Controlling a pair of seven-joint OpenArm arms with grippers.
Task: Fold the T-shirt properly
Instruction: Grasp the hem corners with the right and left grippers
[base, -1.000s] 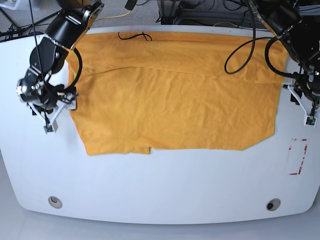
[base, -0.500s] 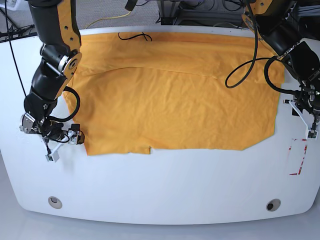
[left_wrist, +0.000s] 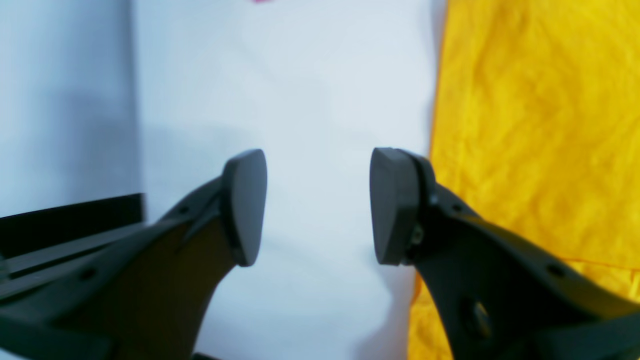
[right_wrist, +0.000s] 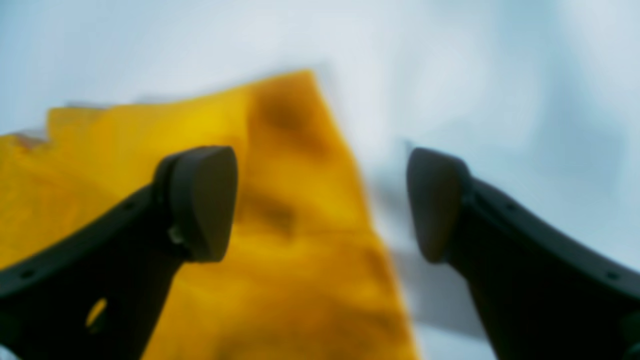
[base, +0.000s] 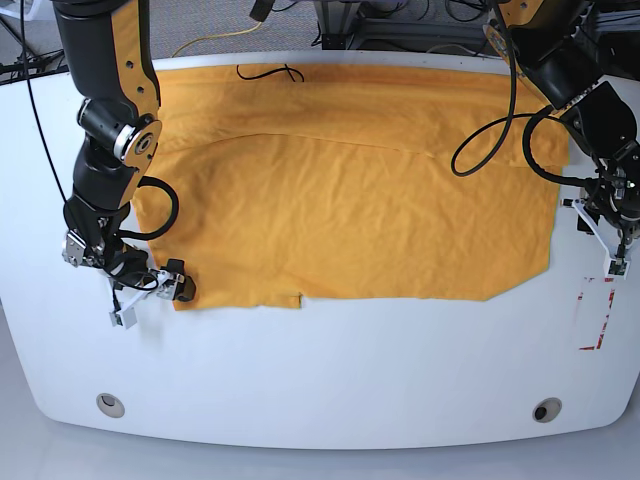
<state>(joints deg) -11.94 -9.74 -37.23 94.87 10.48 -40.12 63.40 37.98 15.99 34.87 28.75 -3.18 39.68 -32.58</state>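
Note:
The orange-yellow T-shirt (base: 340, 190) lies spread flat on the white table (base: 330, 370), with a thin dark thread (base: 268, 72) near its far edge. My right gripper (base: 152, 302) is open at the shirt's front left corner. In the right wrist view the gripper (right_wrist: 320, 205) straddles that corner's edge, with the cloth (right_wrist: 300, 225) under its left finger. My left gripper (base: 608, 250) is open and empty just off the shirt's right edge. In the left wrist view it (left_wrist: 317, 205) is over bare table, and the shirt (left_wrist: 525, 125) lies beside its right finger.
A red-outlined rectangle (base: 597, 313) is marked on the table near the left gripper. Two round holes (base: 110, 404) (base: 546, 409) sit near the front edge. Black cables (base: 500, 110) hang from the left arm over the shirt's right part.
My right gripper has moved toward the front along the shirt's left edge, down to its front left corner. My left gripper has shifted slightly toward the front beside the right edge.

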